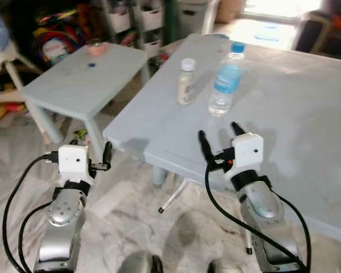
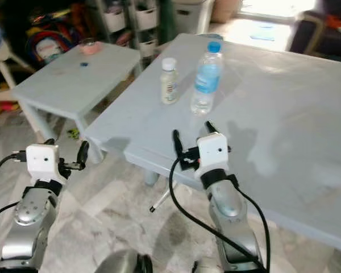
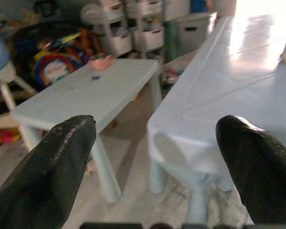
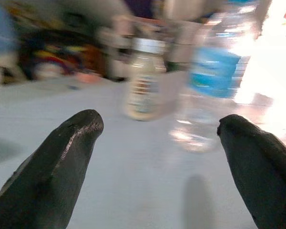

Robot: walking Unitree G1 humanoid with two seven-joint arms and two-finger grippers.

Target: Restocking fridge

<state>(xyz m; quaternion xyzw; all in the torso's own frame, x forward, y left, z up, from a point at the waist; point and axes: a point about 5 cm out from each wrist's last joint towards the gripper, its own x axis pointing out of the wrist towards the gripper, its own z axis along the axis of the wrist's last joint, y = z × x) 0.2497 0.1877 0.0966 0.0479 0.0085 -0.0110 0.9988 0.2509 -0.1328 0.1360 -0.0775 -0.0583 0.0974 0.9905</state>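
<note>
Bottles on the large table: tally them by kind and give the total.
Clear water bottle with blue cap and label: 1
Small white-capped bottle with a pale label: 1
Total: 2, standing side by side on the large table.

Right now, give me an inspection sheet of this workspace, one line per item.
Surface: large pale blue table, bare apart from two bottles near its left edge.
Job's things: water bottle with blue cap and label, upright; small white-capped bottle upright on its left, standing apart from it.
Clutter: small side table to the left carries a pink cup and a tiny blue object.
Grippers: right tool open, over the table edge, aimed at the bottles; left tool open, over the floor beside the table.
Cables: black cables loop along both forearms.
Surroundings: marble-patterned floor, toys and white storage drawers behind.
</note>
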